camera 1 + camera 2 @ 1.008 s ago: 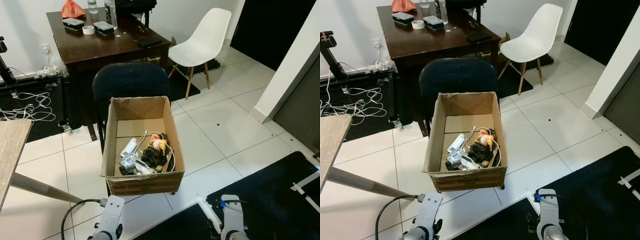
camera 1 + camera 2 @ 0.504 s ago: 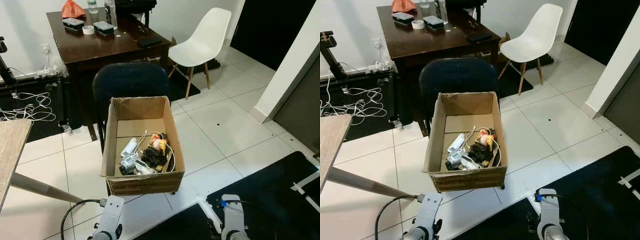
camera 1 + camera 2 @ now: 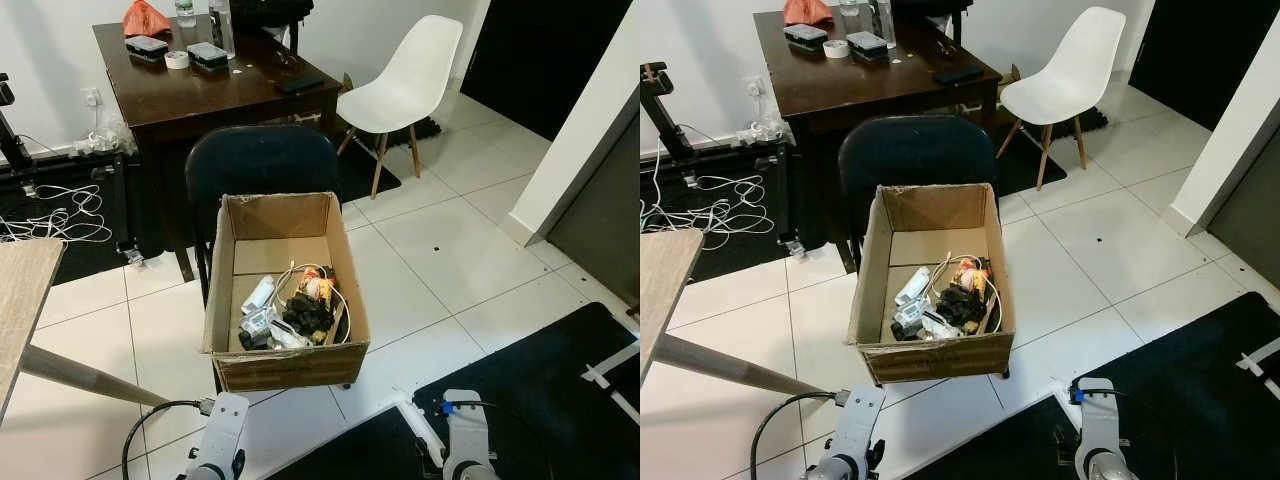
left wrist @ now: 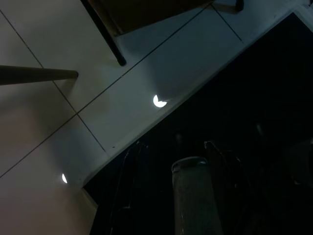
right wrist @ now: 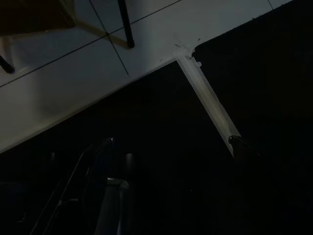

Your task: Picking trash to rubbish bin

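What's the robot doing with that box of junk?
Nothing is being handled yet. The open brown cardboard box, resting on a dark blue chair, holds a tangle of trash at its near end. Both silver arms hang idle above the white tiled floor, left arm and right arm.

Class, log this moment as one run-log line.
cardboard box: on black chair | trash: inside box | both arms: idle, low

floor (image 3: 440,250): white tiles, black mat (image 3: 560,390) at near right corner | chair (image 3: 262,160): carries open box (image 3: 285,290) holding trash (image 3: 292,310) | desk (image 3: 215,85): tape roll (image 3: 177,60), black cases (image 3: 208,53), orange bag (image 3: 145,18) at far edge | white chair (image 3: 405,75) beside desk
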